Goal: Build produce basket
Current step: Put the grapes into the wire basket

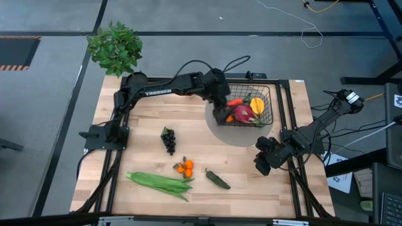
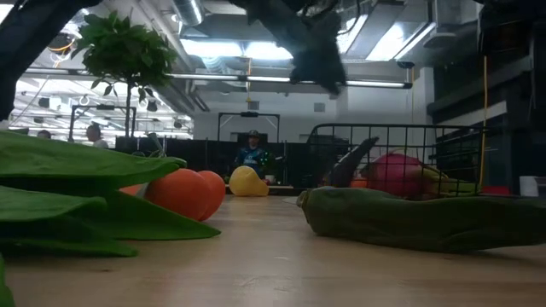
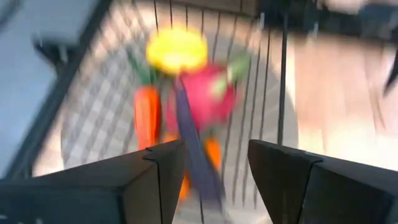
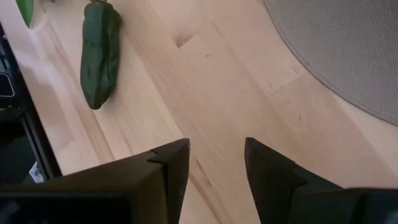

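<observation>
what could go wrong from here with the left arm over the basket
The left pincer hangs open inside the basket, right above the eggplant and carrot. Pulling out carelessly might snag the wire rim and drag the basket off its round mat. The grapes, orange clusters, corn and green pepper lie close together, so the next grasp may knock a neighbour.

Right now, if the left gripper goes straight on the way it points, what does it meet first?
Probably the purple eggplant, lying in the basket just ahead of the open left gripper; the pink dragon fruit is beyond it. Depth is unclear.
</observation>
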